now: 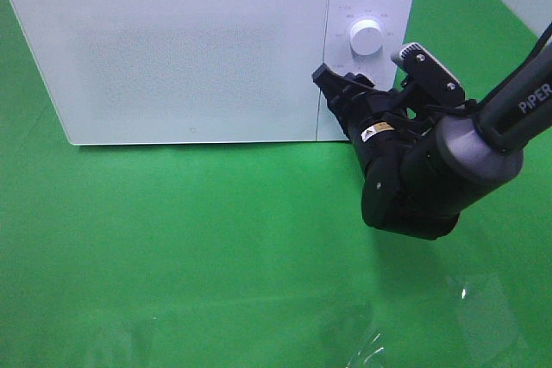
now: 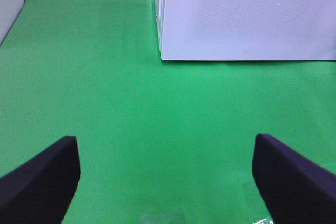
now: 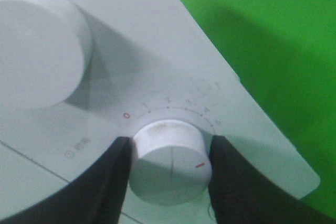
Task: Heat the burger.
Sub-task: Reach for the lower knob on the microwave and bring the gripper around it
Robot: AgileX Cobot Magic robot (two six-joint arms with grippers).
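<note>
Right tool (image 3: 169,174) pinches the numbered knob (image 3: 168,163) on the microwave (image 1: 190,49); turn it smoothly, wrist square. Left tool (image 2: 164,140) gapes empty over the tabletop (image 2: 105,77). Burger unseen (presumably shut inside the microwave).

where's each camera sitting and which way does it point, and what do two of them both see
Exterior high: mounted high, looking down on the green cloth and white microwave; shows the right arm, with the right claw at the control panel.
Left wrist: on the left arm, facing low across the cloth toward the microwave's front; shows the open, empty left claw.
Right wrist: on the right arm, close on the panel; right claw shut on the lower knob.
Shared: exterior high and right wrist both show the upper knob.
</note>
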